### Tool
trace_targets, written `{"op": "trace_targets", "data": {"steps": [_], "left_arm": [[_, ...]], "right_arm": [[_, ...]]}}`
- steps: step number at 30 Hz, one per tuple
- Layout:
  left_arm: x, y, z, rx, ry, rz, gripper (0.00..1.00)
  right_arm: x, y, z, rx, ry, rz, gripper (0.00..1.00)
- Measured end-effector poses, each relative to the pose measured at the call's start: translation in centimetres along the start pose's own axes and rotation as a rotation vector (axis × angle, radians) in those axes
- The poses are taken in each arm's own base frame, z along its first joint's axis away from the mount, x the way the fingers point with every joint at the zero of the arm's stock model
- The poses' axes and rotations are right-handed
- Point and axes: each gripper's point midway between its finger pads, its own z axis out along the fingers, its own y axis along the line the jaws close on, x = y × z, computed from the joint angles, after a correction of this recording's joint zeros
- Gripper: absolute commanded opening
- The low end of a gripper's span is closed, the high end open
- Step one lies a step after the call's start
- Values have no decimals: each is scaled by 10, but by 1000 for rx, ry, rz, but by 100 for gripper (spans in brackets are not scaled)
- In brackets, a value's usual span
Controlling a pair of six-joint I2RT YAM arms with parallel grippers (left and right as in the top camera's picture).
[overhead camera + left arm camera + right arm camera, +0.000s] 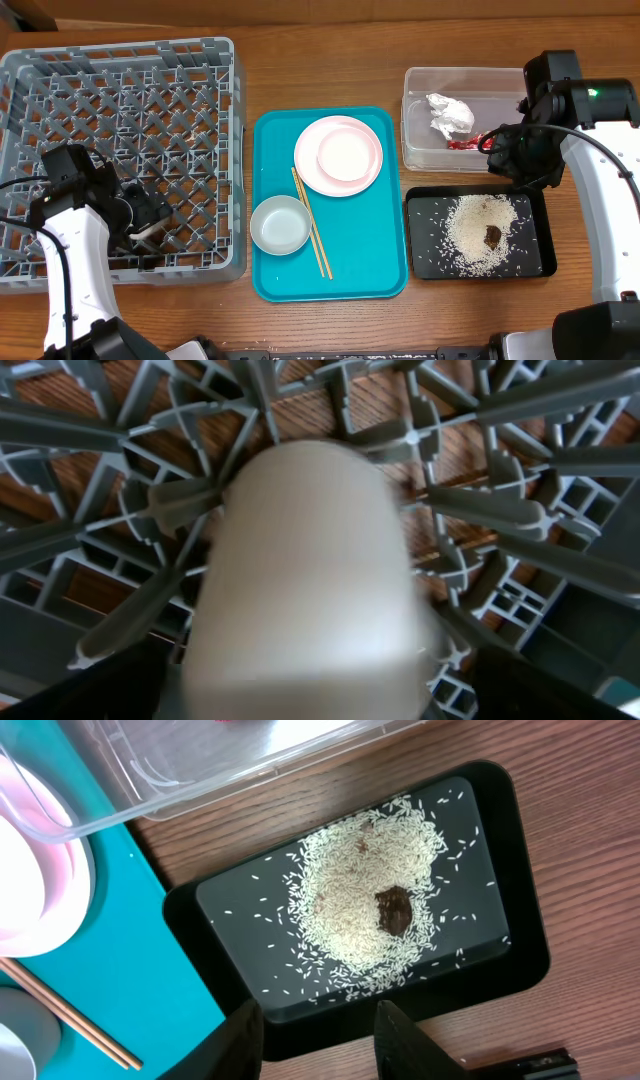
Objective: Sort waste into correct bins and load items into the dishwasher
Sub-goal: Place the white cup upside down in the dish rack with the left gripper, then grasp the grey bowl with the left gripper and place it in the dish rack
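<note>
My left gripper (148,228) is low inside the grey dish rack (120,70), open around the small white cup (300,580), which fills the left wrist view, blurred. My right gripper (320,1045) is open and empty, and hovers over the front right corner of the clear tub (415,110). The white paper wad (450,113) and red wrapper (462,143) lie in that tub. Rice (350,910) with a brown lump (395,910) lies in the black tray (535,262). The plate (312,165) carries the pinkish bowl (348,152). The grey bowl (280,224) and chopsticks (312,225) lie beside it.
The plate, bowls and chopsticks rest on a flat teal tray (370,250) between the rack and the bins. The teal tray (130,990) and the clear tub's wall (200,790) also show in the right wrist view. Bare wooden table surrounds everything.
</note>
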Motion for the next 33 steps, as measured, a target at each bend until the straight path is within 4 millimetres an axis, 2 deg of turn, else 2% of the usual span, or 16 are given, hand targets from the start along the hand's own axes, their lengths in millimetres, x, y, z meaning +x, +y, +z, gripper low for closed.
{"op": "trace_targets", "data": {"steps": [4,5,7,8,11,14,15,18,21,25,26,27,30,31,33], "left_arm": [[-4,-10,-11,47,1,3,100],[-8,-15,-16,62,-12,9,100],[-17,-31,-31,107,-50,42,100],[-21,-42,-40,133,-77,70,100],[-23,-87,-66,218,-154,199,100],[0,-142,-83,307,-174,374,100],[14,-163,-85,335,-162,448,100],[55,-208,-83,381,-108,633,100],[93,-237,-71,379,-40,778,100],[136,-257,-41,336,85,908,98],[144,-259,-32,319,120,927,95],[148,-260,-26,308,138,935,88],[169,-256,7,229,257,956,70],[174,-252,18,197,297,947,52],[181,-246,37,149,358,939,26]], "right_arm": [[2,-1,0,4,10,1,39],[2,-1,0,4,10,-1,43],[3,-1,0,4,11,-2,73],[3,-1,0,4,11,2,84],[4,-1,0,2,16,-2,89],[4,0,0,0,16,-2,89],[4,-1,0,1,16,-2,89],[4,-1,0,1,16,-2,91],[4,-1,0,1,16,-2,91],[4,0,0,0,16,-2,91],[4,-1,0,1,16,-2,91],[4,0,0,0,16,-2,91],[4,-1,0,1,16,-2,91],[4,-1,0,1,17,-2,91],[4,-1,0,1,17,-2,91]]}}
